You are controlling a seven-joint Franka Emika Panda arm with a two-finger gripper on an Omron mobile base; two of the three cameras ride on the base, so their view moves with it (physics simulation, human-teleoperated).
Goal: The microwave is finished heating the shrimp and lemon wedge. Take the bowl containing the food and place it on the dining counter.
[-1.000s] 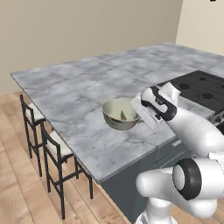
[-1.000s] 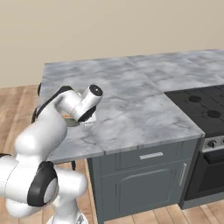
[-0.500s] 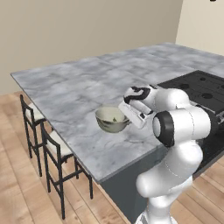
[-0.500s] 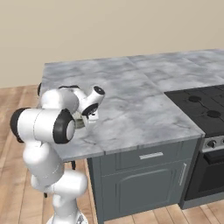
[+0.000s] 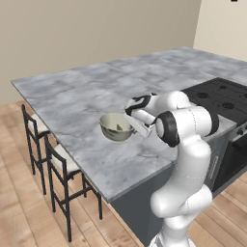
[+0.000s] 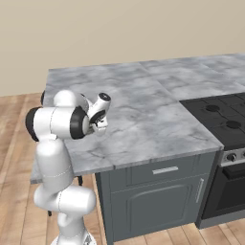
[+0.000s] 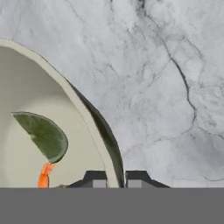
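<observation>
In the hand view we see the round pale greenish-white bowl [image 7: 87,118] cut off by the left edge, so most of its rim and inside lie out of frame toward 9 o'clock. The tiny orange-pink shrimp [image 7: 44,174] runs under the band at the lower left, showing just its upper end. The two dark fingertips [image 7: 96,179] show as stubs only, one on each side of the bowl's rim.

In the left base view the white wrist covers the bowl's rim at 3 o'clock, and the contents are too small for us to tell apart. In the right base view the white arm [image 6: 62,122] hides the bowl entirely. The black cooktop [image 5: 219,96] is clipped at the right edge.
</observation>
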